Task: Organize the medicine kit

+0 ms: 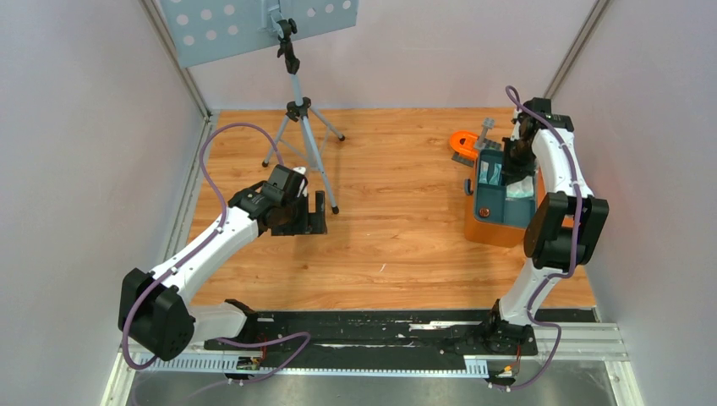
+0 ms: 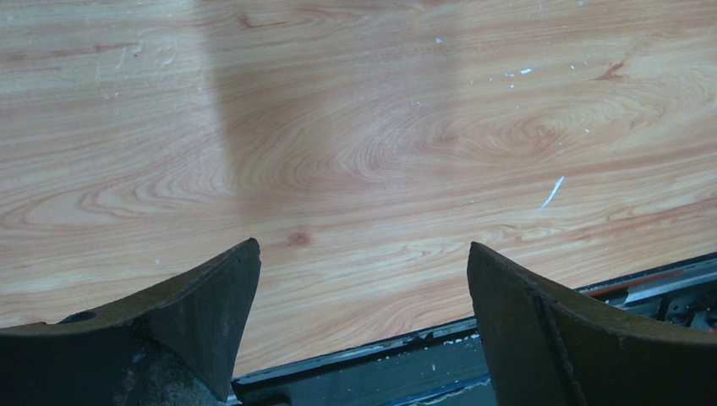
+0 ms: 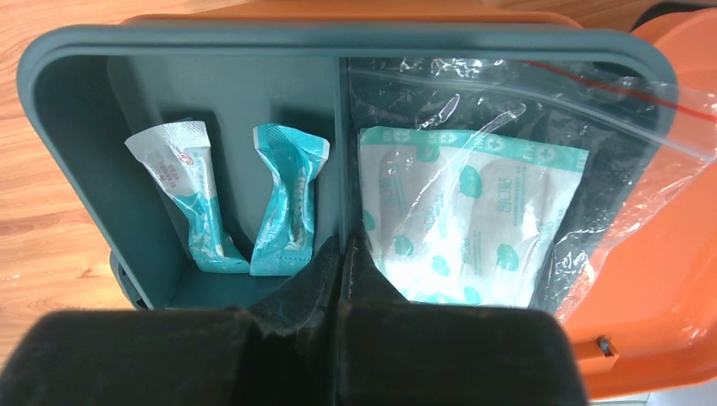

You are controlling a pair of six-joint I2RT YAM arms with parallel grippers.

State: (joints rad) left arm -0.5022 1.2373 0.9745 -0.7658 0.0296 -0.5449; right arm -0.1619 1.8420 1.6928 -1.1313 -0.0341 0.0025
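Note:
The orange medicine kit (image 1: 500, 232) stands at the right of the wooden table, and a dark teal divided tray (image 1: 489, 208) rests in its top. In the right wrist view the kit (image 3: 668, 296) shows orange around the tray's rim (image 3: 254, 38). Two teal packets (image 3: 190, 207) (image 3: 289, 203) lie in the tray's left compartment. A clear zip bag of white and teal pads (image 3: 473, 211) fills the right one. My right gripper (image 3: 342, 249) (image 1: 517, 159) is shut, its tips at the tray's divider. My left gripper (image 2: 363, 247) (image 1: 322, 211) hangs open over bare wood, far to the left.
A small orange curved piece with a grey part (image 1: 464, 142) lies just behind the kit. A tripod (image 1: 301, 114) holding a perforated grey panel (image 1: 245, 25) stands at the back left, one leg close to my left gripper. White walls close in both sides.

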